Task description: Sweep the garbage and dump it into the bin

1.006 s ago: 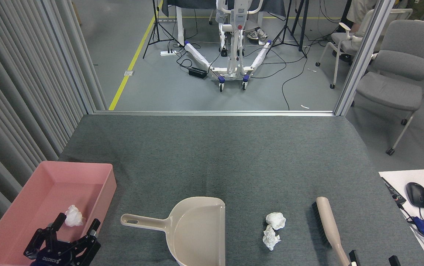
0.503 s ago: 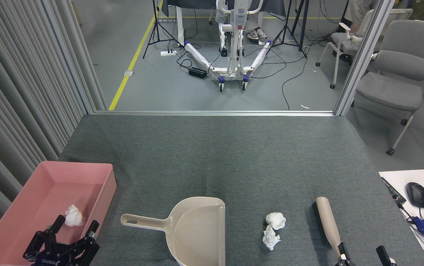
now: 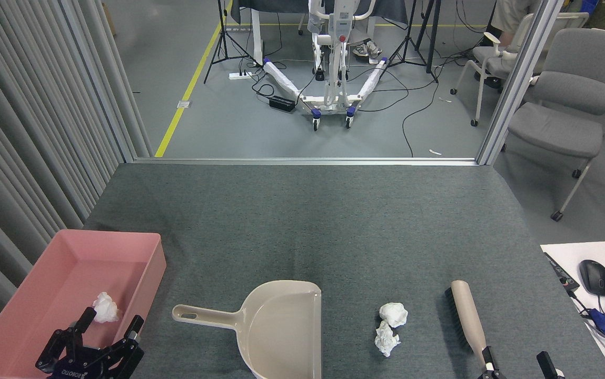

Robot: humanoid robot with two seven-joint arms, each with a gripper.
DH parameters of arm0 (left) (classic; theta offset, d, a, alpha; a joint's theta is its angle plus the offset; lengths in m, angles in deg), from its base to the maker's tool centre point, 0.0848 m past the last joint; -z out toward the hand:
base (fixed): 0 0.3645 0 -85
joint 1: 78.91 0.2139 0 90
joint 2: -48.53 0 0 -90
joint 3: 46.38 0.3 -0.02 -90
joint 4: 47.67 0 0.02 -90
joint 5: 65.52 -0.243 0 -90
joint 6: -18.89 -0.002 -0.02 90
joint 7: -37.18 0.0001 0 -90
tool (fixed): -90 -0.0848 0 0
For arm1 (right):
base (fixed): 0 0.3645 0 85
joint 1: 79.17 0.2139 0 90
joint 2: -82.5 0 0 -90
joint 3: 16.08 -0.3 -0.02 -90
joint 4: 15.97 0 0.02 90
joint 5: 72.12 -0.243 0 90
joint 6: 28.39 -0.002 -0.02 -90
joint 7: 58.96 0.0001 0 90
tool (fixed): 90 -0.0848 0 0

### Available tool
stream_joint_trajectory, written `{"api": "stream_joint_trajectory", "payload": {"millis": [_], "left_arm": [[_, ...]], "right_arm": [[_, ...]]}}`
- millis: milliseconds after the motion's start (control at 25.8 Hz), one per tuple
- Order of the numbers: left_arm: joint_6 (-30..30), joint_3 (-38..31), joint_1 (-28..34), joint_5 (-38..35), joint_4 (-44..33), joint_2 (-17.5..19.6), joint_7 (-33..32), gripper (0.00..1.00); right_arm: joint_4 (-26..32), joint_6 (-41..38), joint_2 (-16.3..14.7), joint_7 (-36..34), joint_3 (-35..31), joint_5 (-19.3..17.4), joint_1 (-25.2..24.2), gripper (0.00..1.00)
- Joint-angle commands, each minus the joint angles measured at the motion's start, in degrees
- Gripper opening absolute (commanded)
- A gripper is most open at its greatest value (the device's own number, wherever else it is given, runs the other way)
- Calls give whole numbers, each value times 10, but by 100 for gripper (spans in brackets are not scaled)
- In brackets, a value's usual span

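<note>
one wad [image 3: 105, 308] is already lodged in the bin [image 3: 28, 295], near the front right of its floor; this share of the task can be judged done. two wads [image 3: 390, 327] remain on the counter [image 3: 302, 226], touching or nearly touching each other, between the dustpan [image 3: 276, 331] and the brush [image 3: 468, 318]. the pan is empty, so sweeping, lifting and dumping are judged outstanding for both.

the dustpan lies flat, its handle directed left toward the bin and its straight open edge facing right toward the loose wads. the brush lies beside the wads on their right, bristles turned toward them.

the left gripper [image 3: 107, 329] is positioned at the front right corner of the bin, jaws spread wide and holding nothing; the binned wad sits just beyond its fingertips (contact cannot be confirmed). the right gripper [image 3: 513, 360] is seen only partly at the bottom edge, jaws parted, one finger at the near end of the brush handle; no closed grasp is shown.

as a judgement, roughly one third of the garbage has been cleared. neither tool is held.
</note>
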Motion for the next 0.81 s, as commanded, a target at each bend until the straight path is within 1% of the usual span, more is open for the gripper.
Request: {"api": "stream_joint_trajectory", "payload": {"millis": [0, 116, 194, 348, 581, 774], "left_arm": [[1, 0, 0, 1, 1, 0, 0, 100], [2, 0, 0, 1, 1, 0, -1, 100], [2, 0, 0, 1, 1, 1, -1, 100], [2, 0, 1, 1, 0, 1, -1, 100], [1, 0, 1, 0, 0, 0, -2, 100], [1, -1, 1, 1, 0, -1, -2, 100]], "right_arm": [[0, 0, 2, 16, -2, 1, -8, 98], [0, 17, 10, 30, 0, 3, -16, 98], [-2, 29, 11, 31, 1, 14, -18, 98], [-20, 27, 7, 31, 1, 15, -13, 98], [-26, 27, 11, 31, 19, 14, -10, 98], [-22, 26, 18, 30, 21, 16, -13, 98]]}}
